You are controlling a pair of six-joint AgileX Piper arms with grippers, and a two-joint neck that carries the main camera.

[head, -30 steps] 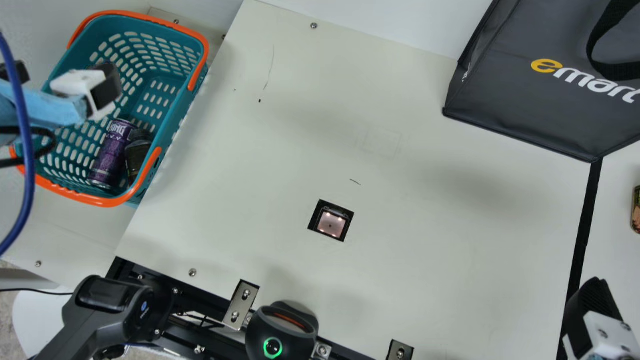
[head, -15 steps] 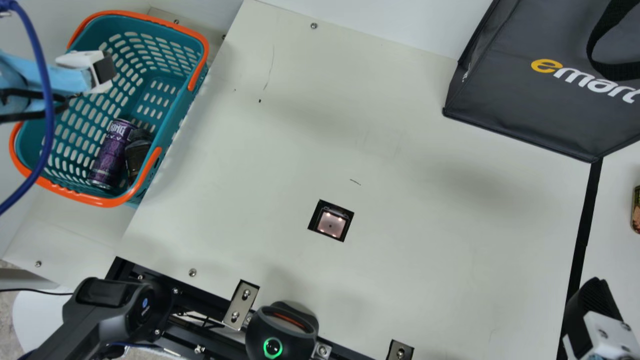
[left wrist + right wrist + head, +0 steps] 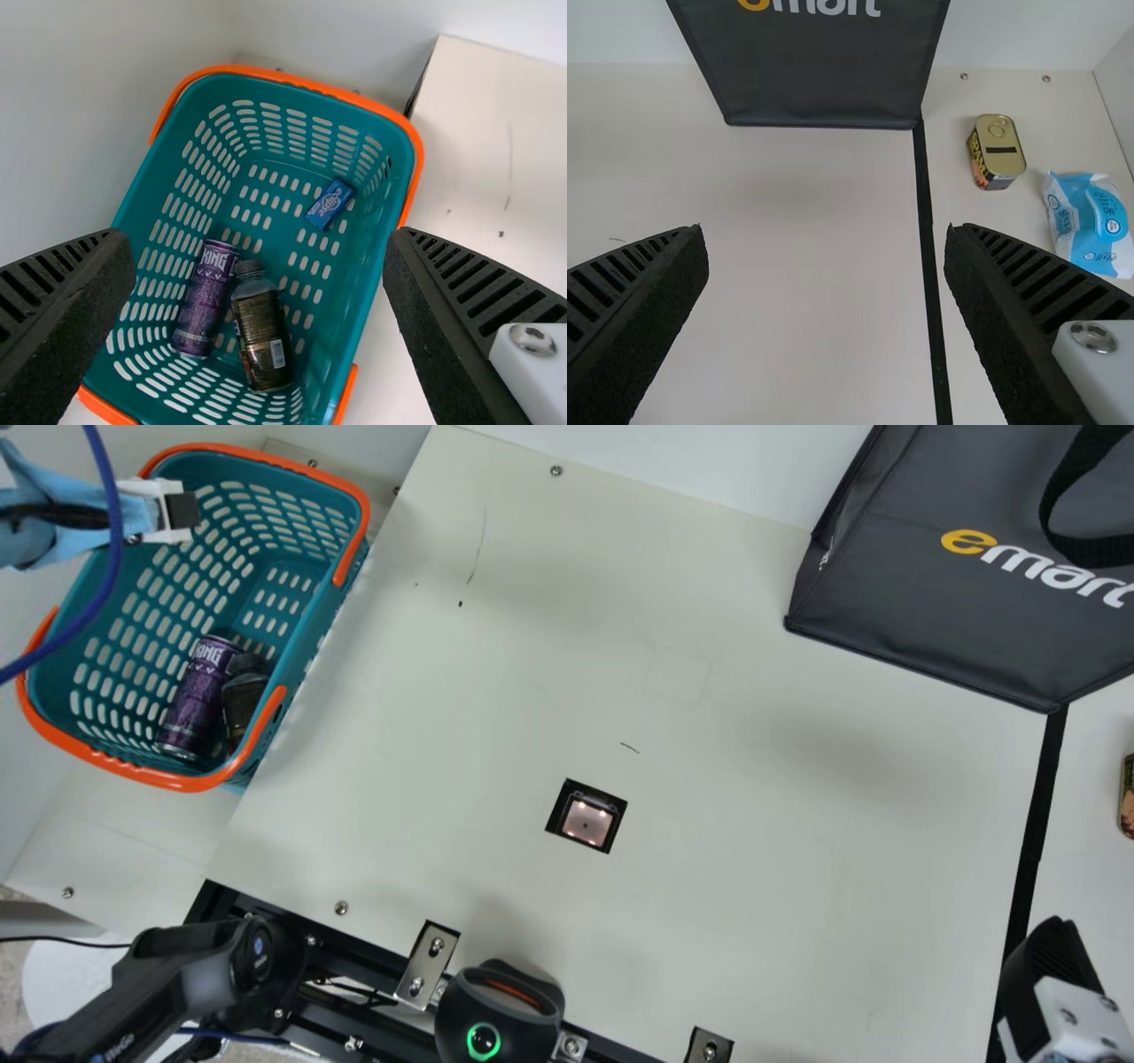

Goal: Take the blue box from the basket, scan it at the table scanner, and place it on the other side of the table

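Main view, left gripper (image 3: 183, 511) higher in view over basket (image 3: 301, 638) than before, right gripper (image 3: 1052, 954) unmoved, each's 2 fingers apart

We have can (image 3: 205, 305), bottle (image 3: 262, 332) and box (image 3: 330, 203) in the basket (image 3: 182, 782) beneath our left jaws; scanner (image 3: 586, 822) in the counter (image 3: 797, 850) between both jaws; beyond our right jaws, bag (image 3: 939, 602), and tin (image 3: 999, 152) near packet (image 3: 1081, 230).

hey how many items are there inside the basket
3. In the basket, the purple can and the dark bottle lie side by side; the small blue box lies apart from them.
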